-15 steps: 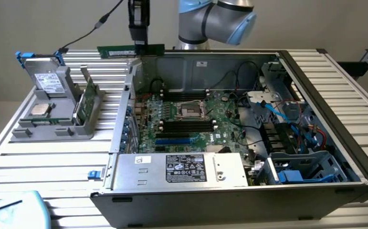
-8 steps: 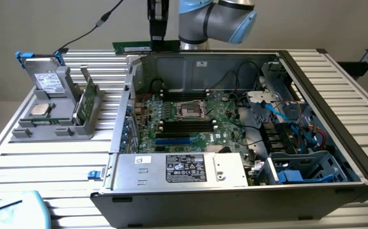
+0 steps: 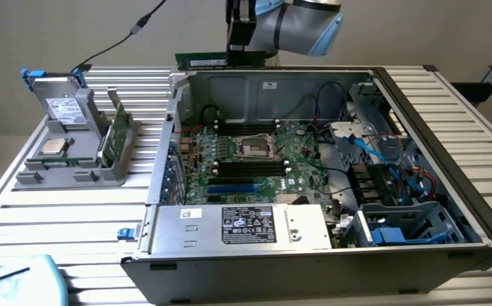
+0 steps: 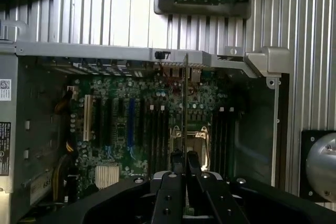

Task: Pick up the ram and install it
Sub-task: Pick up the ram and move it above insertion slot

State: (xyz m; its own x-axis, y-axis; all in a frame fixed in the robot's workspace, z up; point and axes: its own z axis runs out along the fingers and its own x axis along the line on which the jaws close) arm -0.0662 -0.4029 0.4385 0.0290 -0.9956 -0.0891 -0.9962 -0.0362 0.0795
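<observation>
The ram (image 3: 201, 62) is a long green stick held level in the air above the back wall of the open computer case (image 3: 164, 159). My gripper (image 3: 244, 56) is shut on it near its middle. In the wrist view the ram (image 4: 185, 98) appears edge-on as a thin line running out from my gripper (image 4: 184, 157), over the motherboard (image 4: 121, 129). Black memory slots (image 3: 250, 167) lie on either side of the processor socket (image 3: 254, 148), well below the ram.
A grey holder (image 3: 33, 173) on the exterior view's left carries a boxy drive (image 3: 62, 109), a chip (image 3: 54, 146) and an upright green board (image 3: 120, 127). A power supply (image 3: 246, 226) fills the case's near side; cables and drive bays (image 3: 399, 191) crowd the exterior view's right.
</observation>
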